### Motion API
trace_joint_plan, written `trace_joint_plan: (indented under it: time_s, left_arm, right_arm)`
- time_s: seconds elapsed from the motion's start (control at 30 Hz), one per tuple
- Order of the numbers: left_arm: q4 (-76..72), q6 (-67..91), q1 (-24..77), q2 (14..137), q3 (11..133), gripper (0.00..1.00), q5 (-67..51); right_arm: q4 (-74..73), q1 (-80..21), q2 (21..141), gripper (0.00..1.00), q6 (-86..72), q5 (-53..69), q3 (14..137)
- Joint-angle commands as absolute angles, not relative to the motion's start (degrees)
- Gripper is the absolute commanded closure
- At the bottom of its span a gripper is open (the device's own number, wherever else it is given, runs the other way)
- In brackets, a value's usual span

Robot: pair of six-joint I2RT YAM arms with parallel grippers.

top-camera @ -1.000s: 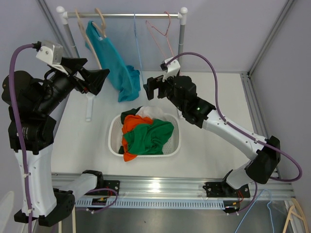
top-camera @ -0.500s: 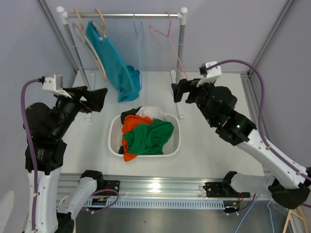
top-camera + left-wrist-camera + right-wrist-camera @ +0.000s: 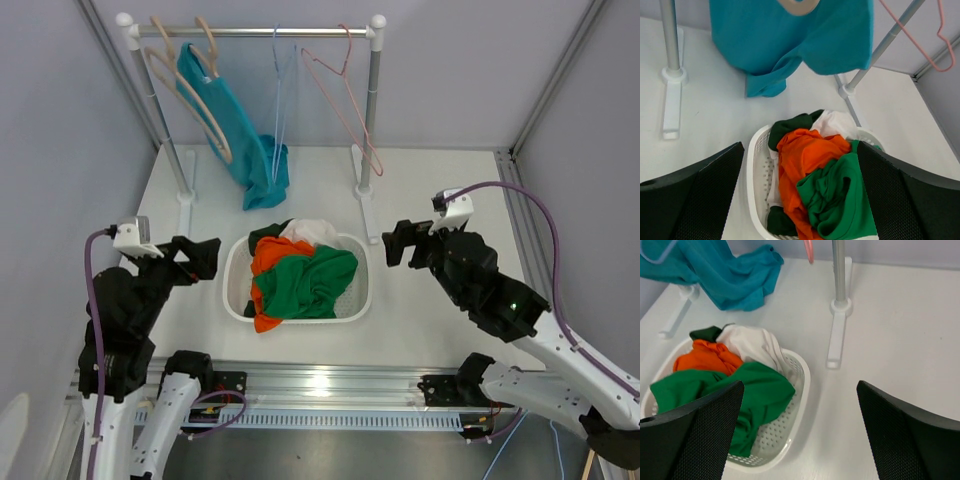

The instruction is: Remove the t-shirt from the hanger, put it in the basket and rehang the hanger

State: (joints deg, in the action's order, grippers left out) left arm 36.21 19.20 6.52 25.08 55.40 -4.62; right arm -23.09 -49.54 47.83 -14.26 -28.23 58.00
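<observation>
Lengthwise the t-shirt hangs down from its hanger, while left gripper and right gripper, held well above the table, gape empty.

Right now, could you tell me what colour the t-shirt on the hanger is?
Teal t-shirt, best in left wrist view.

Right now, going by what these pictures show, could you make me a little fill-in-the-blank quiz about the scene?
The orange garment and the green garment lie in a ____ basket.
The bare wire hanger at the right end of the rack is ____.
The teal t-shirt hangs from the rack, while the left gripper and the right gripper are both ____ and hold nothing.

Missing words: white; pink; open.
</observation>
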Motion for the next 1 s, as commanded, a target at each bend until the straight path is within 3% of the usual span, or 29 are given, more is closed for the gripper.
trace_joint_plan:
  time_s: [0.0,0.27,0.97]
  left_arm:
    - [38.14,18.72,6.77,20.75,50.91,0.00,-2.02]
    - [38.14,19.25,6.77,12.48,45.18,0.00,-2.20]
    - [38.76,19.07,6.77,13.36,46.05,0.00,-1.76]
  right_arm:
    - [-24.35,-49.75,42.12,0.00,-18.19,-30.06,54.68]
    - [-25.58,-49.75,37.70,0.01,-19.16,-30.67,49.40]
    - [-24.96,-49.66,37.26,0.00,-19.25,-30.59,47.99]
